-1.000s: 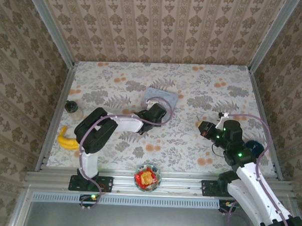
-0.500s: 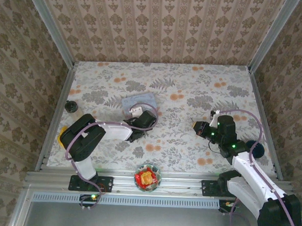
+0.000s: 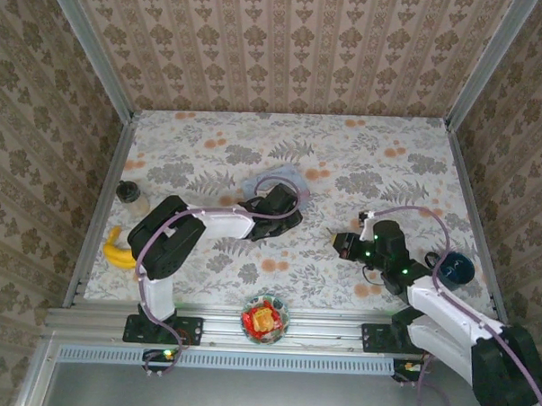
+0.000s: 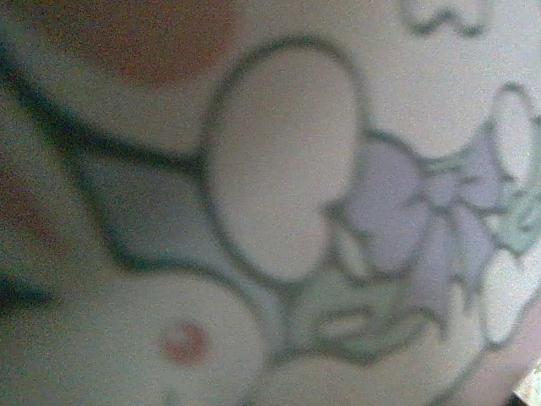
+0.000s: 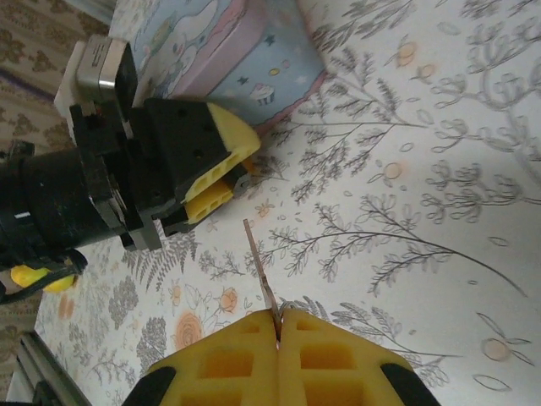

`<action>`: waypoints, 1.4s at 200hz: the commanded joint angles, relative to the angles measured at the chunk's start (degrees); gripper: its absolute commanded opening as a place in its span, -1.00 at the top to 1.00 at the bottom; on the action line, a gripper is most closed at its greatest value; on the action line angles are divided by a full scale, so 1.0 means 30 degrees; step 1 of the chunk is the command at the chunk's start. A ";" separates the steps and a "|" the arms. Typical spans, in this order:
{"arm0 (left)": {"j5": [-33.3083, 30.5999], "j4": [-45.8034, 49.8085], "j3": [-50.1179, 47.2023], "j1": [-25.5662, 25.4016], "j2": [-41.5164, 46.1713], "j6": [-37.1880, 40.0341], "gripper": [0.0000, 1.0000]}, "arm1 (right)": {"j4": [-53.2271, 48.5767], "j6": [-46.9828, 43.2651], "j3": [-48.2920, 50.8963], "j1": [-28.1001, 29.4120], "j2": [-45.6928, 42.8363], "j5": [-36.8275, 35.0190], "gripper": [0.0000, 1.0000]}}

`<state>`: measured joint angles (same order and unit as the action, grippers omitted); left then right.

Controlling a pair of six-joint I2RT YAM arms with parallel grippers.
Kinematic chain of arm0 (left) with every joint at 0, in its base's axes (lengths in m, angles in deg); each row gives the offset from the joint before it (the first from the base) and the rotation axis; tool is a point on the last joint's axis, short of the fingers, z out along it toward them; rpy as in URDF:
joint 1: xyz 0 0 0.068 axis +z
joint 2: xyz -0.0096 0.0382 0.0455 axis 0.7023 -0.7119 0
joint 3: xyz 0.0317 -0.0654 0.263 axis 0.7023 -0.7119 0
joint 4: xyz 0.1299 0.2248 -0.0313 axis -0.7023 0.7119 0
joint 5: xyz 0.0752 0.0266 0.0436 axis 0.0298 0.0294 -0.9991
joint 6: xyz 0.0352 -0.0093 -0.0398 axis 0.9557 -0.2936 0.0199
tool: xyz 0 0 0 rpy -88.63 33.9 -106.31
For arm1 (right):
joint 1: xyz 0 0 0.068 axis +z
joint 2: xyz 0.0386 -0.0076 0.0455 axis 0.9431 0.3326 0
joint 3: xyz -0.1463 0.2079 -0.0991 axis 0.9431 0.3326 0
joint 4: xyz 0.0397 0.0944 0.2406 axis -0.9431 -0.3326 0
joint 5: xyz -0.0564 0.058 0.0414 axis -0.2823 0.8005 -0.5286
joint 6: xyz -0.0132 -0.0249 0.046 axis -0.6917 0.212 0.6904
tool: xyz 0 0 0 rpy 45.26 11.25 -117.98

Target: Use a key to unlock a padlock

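Pinching thin silvery metal key (image 5: 259, 264) in right gripper (image 5: 279, 328), aiming left over open floral tabletop (image 5: 439, 152) at left gripper (image 5: 245, 169) (grip unclear) beside pale blue cartoon tin (image 5: 254, 68).

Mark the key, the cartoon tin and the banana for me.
key (image 5: 259, 269): right wrist view, mid blade.
cartoon tin (image 5: 272, 78): right wrist view, side wall.
banana (image 3: 116, 252): top external view, middle.

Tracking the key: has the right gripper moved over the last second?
Yes. The right gripper, shut on the key, shifted left and nearer, toward the bowl.
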<state>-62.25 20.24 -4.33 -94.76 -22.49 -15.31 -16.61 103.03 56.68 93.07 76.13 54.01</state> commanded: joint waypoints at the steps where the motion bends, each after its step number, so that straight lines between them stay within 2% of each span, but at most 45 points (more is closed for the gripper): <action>1: 0.1928 0.0844 0.0071 0.0301 0.0073 -0.1379 1.00 | 0.2452 -0.0329 -0.0435 0.0989 0.1730 -0.0559 1.00; 28: 0.2845 0.0513 -0.0242 0.0660 0.0239 -0.1920 1.00 | 0.4207 -0.0109 -0.0712 0.1858 0.4098 -0.1042 1.00; 123: 0.3504 0.0063 -0.0461 0.0868 0.0005 -0.2263 1.00 | 0.9663 0.0984 -0.1344 0.3455 0.9909 -0.3292 1.00; 280: 0.4087 -0.1523 -0.0763 0.0902 -0.0329 -0.3135 1.00 | 1.2322 0.1280 -0.0677 0.4335 1.1936 -0.4415 1.00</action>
<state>-56.28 15.76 -5.10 -92.45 -22.12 -18.87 16.83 106.33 54.38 105.62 111.30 43.19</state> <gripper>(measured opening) 0.280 0.062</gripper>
